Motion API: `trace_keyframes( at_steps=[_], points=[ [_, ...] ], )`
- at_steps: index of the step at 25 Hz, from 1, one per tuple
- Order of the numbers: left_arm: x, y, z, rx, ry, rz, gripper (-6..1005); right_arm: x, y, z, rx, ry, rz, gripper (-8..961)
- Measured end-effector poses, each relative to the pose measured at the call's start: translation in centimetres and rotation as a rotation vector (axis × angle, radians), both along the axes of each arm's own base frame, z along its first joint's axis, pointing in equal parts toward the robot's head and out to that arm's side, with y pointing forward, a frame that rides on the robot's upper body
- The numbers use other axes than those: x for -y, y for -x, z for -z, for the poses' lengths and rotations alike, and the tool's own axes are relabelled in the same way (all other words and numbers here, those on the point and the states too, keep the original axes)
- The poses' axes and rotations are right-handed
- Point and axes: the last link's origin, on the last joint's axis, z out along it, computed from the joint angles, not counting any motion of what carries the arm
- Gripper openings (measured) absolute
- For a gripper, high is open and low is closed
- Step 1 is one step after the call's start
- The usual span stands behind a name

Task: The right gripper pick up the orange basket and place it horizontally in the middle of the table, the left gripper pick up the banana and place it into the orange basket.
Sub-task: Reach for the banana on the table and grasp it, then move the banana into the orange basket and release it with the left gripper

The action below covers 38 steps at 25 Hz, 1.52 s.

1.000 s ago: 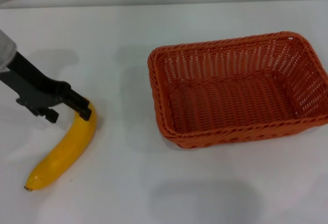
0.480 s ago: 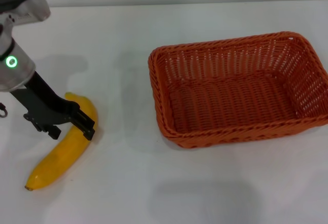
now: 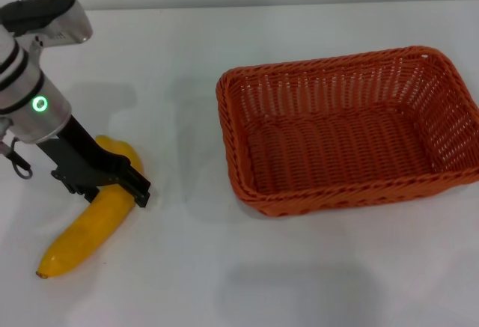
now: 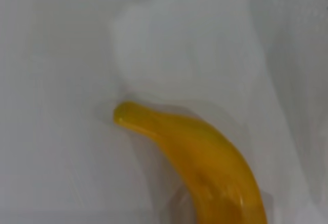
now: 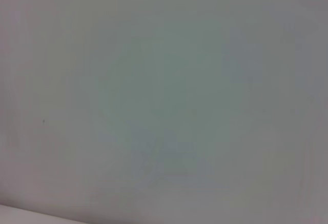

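Yellow skin: the banana (image 3: 91,218) lay flat on the white table (image 3: 187,57) at the near left, stem end far, brown tip near, well apart from the basket.
Left gripper: my left gripper (image 3: 114,185) sat low over the upper half of the banana, one finger on the right flank, the other on the left; the fingers straddled the fruit, but I could not tell whether they were already pressing on it.
Wrist view: the left wrist camera showed the banana (image 4: 197,157) close beneath, curving away over bare tabletop.
Handling: I judged it light, smooth and a little slippery, firm enough for a modest squeeze yet easy to bruise; the curve would let it swing if held near an end.
Hold: across the thick middle looked safest to me.
Orange basket: the orange basket (image 3: 348,129) stood empty at the right, long side across the table, stiff woven walls, open top.
Right gripper: out of sight; its camera saw only blank surface.
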Motion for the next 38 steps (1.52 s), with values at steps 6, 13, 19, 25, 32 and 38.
trace_keyframes(
  at_steps=[6, 13, 19, 25, 32, 38],
  points=[
    [0.0, 0.2, 0.4, -0.03, -0.004, 0.009, 849, 0.0, 0.1, 0.0, -0.001, 0.001, -0.001, 875],
    [-0.5, 0.1, -0.1, -0.028, -0.033, 0.014, 737, 0.1, 0.0, -0.2, -0.005, -0.007, 0.002, 874],
    [-1.2, -0.4, -0.7, -0.039, -0.06, 0.056, 581, 0.1, 0.1, -0.2, -0.014, -0.009, 0.004, 874],
    [-4.2, -5.6, -5.7, 0.024, -0.164, 0.229, 499, -0.1, 0.4, -0.4, -0.024, -0.013, -0.004, 874],
    [-5.9, -15.0, -5.6, 0.095, -0.07, 0.493, 519, -0.8, 1.7, -0.4, -0.055, -0.018, -0.056, 874],
    [-5.1, -21.8, -1.9, 0.134, 0.053, 0.692, 537, -1.8, 3.0, 0.7, -0.054, 0.015, -0.094, 874]
  ],
)
